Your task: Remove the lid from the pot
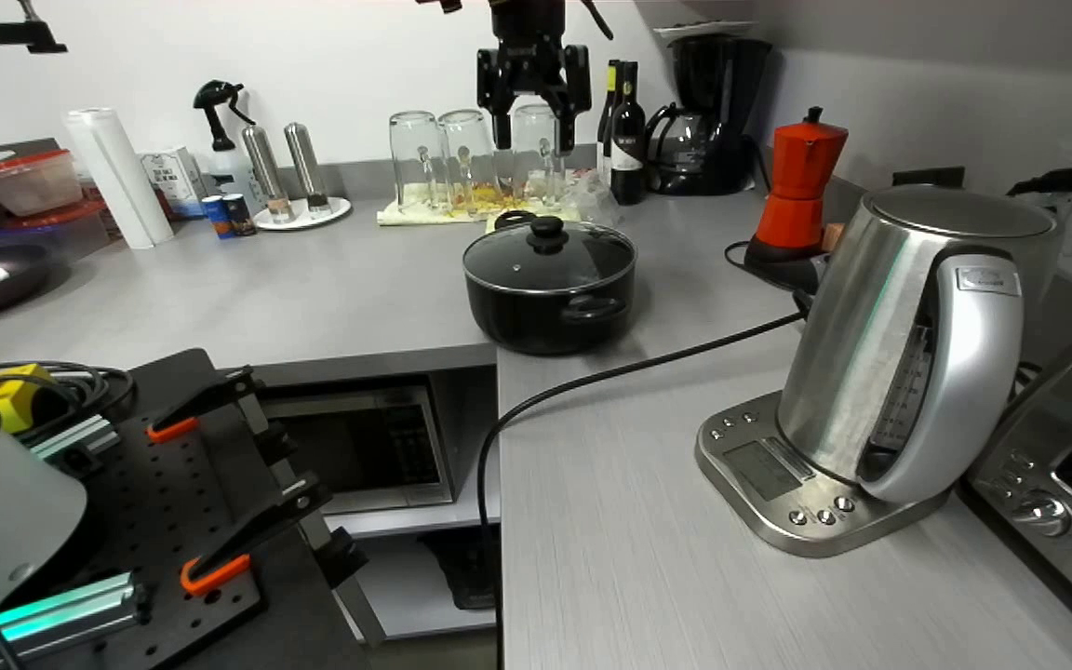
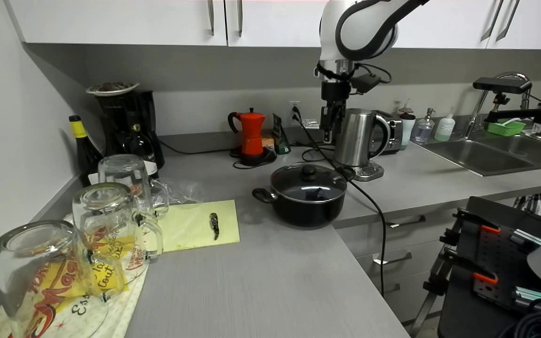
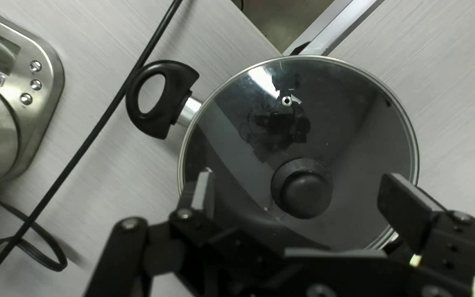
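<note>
grey surface (image 1: 350, 288) and pale wall (image 1: 331, 70) make up the setting, with glass mugs (image 1: 418, 158) near that wall. on the surface stands the black pot (image 1: 541, 318), and the lid (image 1: 545, 268) sits on it, by the look of it level and fully seated. above them hangs the claw (image 1: 534, 136), its fingers (image 3: 402, 200) spread wide and holding nothing; both exterior views show it apart from the lid. in the wrist view the knob (image 3: 305, 193) shows between the fingers, lower down.

the lid looks like dark glass bound in a metal rim (image 3: 303, 57), so i would expect it to be stiff, fairly light, and liable to chip or crack if dropped. its smooth face would likely slip under the fingers, which makes the knob the place to take hold. that knob is rounded and looks hard, so a pinch on its top curve could slide off; closing low, on its sides, with even pressure, should serve better. a slow, straight lift would probably keep the rim from scraping, while a hold off centre might let the lid tilt.
</note>
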